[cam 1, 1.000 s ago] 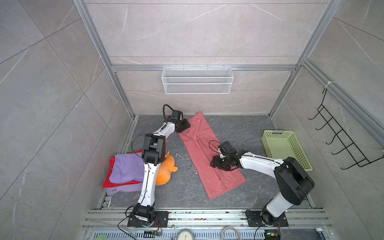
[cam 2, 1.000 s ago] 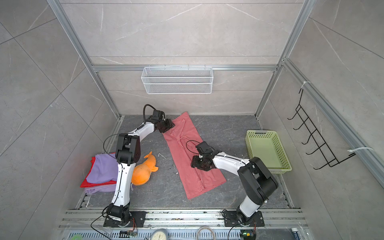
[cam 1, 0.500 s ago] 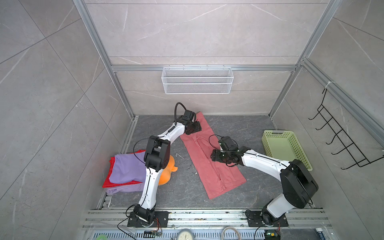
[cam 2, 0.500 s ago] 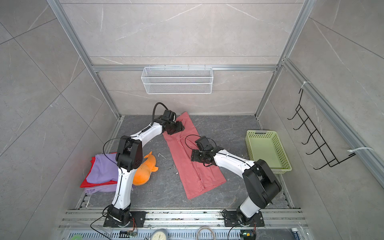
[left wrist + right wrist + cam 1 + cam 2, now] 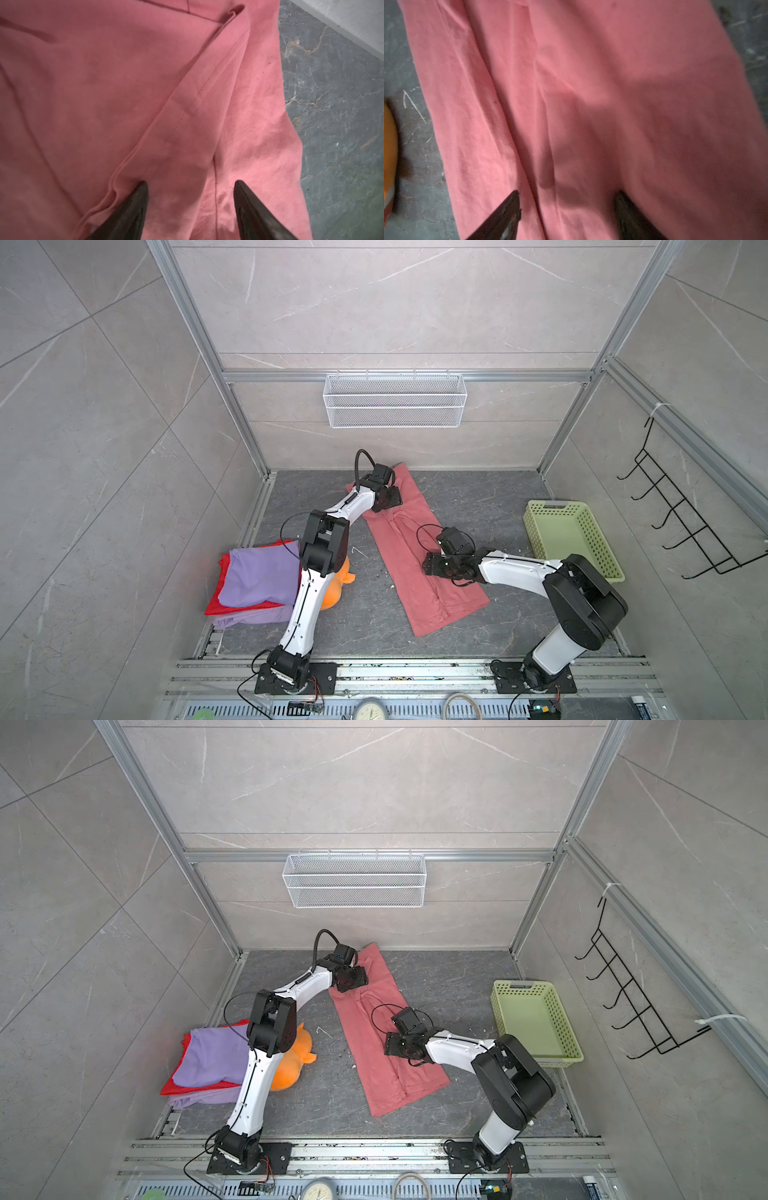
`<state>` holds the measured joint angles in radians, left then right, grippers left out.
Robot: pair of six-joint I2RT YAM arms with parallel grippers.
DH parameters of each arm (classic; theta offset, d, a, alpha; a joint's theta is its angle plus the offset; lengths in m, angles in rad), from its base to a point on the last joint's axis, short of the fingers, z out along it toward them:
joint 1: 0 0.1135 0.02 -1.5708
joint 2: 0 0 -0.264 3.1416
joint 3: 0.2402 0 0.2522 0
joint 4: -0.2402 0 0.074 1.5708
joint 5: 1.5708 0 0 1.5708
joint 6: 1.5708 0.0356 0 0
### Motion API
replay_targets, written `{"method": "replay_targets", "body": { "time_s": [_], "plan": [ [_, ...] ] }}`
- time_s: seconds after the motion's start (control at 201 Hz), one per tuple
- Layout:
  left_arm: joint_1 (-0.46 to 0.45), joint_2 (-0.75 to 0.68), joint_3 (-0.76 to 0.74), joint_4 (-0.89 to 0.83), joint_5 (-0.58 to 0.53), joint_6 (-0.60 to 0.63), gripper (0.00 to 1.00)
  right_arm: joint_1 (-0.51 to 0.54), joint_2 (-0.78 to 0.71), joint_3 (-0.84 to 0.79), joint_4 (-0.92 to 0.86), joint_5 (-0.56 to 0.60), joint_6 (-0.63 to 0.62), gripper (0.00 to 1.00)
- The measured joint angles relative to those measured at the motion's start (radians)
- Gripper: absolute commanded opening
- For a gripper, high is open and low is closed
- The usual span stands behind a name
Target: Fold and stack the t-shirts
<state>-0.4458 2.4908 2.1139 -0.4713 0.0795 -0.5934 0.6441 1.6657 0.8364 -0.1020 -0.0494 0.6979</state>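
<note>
The salmon-pink t-shirt (image 5: 401, 556) (image 5: 365, 1040), folded lengthwise into a long strip, lies flat on the grey floor (image 5: 365, 635) beside the green basket (image 5: 569, 539). Its far end points at the back wall and its near end angles toward the basket, just as it lay a second ago. The left gripper (image 5: 394, 497) sat a second ago off the strip's corner farthest from the basket and is now over that far end. The right gripper (image 5: 427, 566), a little farther up the strip half a second ago, is back over the strip's middle, on the basket's side.

Across the strip from the basket, and well apart from it, a lavender t-shirt (image 5: 257, 576) sits on a red t-shirt (image 5: 216, 602). An orange plush toy (image 5: 332, 595) lies between that stack and the strip. The left arm (image 5: 307, 601) crosses over the toy and the stack's edge, hiding part of each. The right arm (image 5: 515, 572) reaches in from the basket's side and covers part of the strip's nearest edge.

In the left wrist view the left gripper (image 5: 190, 184) stands released, jaws spread, with its tips at the cloth beside a stitched hem and nothing gripped. In the right wrist view the right gripper (image 5: 566, 194) is likewise spread over the cloth and empty; whether its tips touch the cloth cannot be told.
</note>
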Motion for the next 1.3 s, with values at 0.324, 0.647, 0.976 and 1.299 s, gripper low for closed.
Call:
{"method": "replay_targets", "body": {
  "time_s": [0.324,0.647,0.976,1.299],
  "plan": [
    [-0.079,0.145,0.215,0.045,0.097,0.022,0.67,0.176,0.024,0.031,-0.005,0.033,0.042,0.72],
    [-0.111,0.161,0.227,0.071,0.101,0.041,0.67,0.183,-0.034,0.021,-0.194,0.101,0.047,0.75],
    [-0.087,0.138,0.179,0.092,0.083,0.008,0.67,0.183,-0.043,0.013,-0.214,0.122,0.003,0.75],
    [-0.087,0.136,0.179,0.087,0.053,-0.010,0.67,0.183,-0.044,0.014,-0.254,0.162,-0.083,0.75]
  ]
}}
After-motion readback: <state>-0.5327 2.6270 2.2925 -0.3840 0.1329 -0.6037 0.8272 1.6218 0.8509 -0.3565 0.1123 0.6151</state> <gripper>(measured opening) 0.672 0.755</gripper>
